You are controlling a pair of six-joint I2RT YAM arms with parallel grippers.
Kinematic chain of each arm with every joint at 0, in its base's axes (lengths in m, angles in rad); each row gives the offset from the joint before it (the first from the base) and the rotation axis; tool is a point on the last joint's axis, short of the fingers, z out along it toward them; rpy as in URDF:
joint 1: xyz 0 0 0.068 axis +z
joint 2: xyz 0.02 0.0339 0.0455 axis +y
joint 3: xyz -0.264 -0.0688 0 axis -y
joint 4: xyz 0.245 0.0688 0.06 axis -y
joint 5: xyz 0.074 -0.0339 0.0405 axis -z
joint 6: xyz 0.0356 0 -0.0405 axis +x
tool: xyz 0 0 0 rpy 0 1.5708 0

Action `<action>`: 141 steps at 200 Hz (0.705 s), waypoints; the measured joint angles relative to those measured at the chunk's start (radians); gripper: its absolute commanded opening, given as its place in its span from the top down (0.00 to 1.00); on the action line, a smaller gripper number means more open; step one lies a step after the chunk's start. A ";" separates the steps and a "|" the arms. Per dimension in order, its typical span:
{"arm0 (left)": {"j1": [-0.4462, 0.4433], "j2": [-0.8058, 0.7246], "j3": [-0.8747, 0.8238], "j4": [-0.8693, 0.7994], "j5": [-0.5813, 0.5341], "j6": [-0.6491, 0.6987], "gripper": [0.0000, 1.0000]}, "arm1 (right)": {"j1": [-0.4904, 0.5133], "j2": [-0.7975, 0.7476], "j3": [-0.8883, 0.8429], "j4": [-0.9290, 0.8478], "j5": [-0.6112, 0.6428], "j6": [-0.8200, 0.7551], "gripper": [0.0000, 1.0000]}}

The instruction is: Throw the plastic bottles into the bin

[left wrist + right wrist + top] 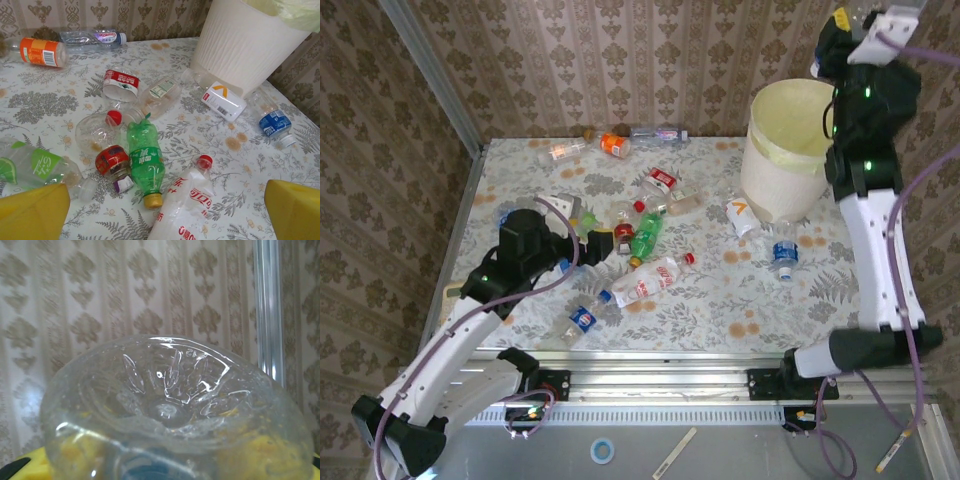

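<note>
Your right claw (165, 466) is clamped on a clear bottle (170, 395). The bottle's moulded base faces the wrist camera, and a yellow finger (37, 467) peeks out at the bottom edge. From above, you can see that arm raised high at the far right, by the right side of the bin (770, 180).

Your left claw (162, 215) hangs over the left middle of the table (720, 290), fingers wide apart with nothing between them. Right below it lies a red-capped bottle (185, 210) with a white label. Just left of that is a green bottle (145, 160), its yellow cap pointing toward you. It touches a crushed red-label bottle (112, 162).

Farther out, a white-label bottle (222, 100) lies just beside the bin's base, and a blue-label bottle (272, 120) sits near the bin on its near side. At the far edge, by the wall, an orange bottle (42, 51) lies beside a long clear one (92, 39). More loose bottles are scattered between these.
</note>
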State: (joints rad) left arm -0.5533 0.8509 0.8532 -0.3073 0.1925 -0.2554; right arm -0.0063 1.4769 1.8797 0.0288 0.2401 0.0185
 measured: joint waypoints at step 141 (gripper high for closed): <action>0.084 0.101 0.009 0.009 0.029 0.008 0.00 | 0.031 0.461 0.711 -0.764 0.169 0.078 0.00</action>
State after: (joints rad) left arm -0.4694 0.9524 0.8619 -0.2985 0.2218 -0.2470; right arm 0.0242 1.9377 2.5912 -0.7353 0.4091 0.0963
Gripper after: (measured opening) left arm 0.998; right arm 0.999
